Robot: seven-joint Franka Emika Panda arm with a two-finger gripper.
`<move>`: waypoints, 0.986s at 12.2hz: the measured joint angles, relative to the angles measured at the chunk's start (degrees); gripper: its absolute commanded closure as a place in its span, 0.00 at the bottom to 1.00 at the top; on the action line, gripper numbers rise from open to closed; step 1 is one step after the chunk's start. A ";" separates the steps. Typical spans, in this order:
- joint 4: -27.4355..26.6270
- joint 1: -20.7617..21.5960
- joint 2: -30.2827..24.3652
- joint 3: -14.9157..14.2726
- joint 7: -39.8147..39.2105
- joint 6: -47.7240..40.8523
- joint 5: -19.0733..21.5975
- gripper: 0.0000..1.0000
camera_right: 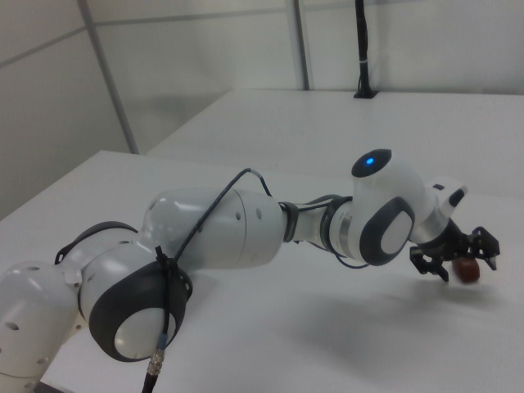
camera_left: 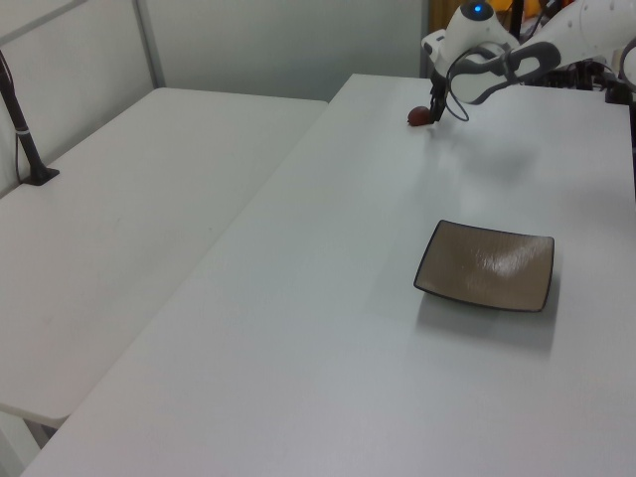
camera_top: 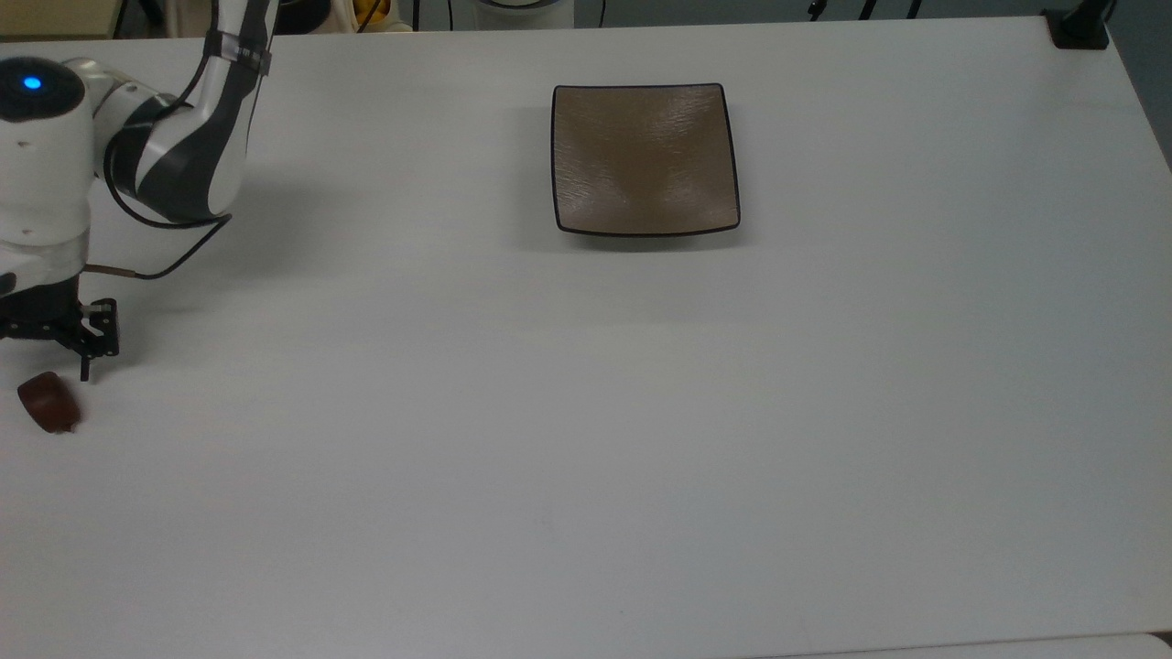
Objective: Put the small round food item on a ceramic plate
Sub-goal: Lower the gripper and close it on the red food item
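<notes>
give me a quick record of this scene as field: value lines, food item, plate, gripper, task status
food item: small dark reddish-brown lump on the white table, near the top view's left edge
plate: square brownish-tan ceramic plate, nothing on it, far from the food item
gripper: gripper open, right by the food item, not gripping it
task status: food item not yet picked up
</notes>
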 measured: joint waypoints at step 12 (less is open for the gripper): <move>6.67 0.35 5.43 2.80 2.52 0.05 -8.87 0.89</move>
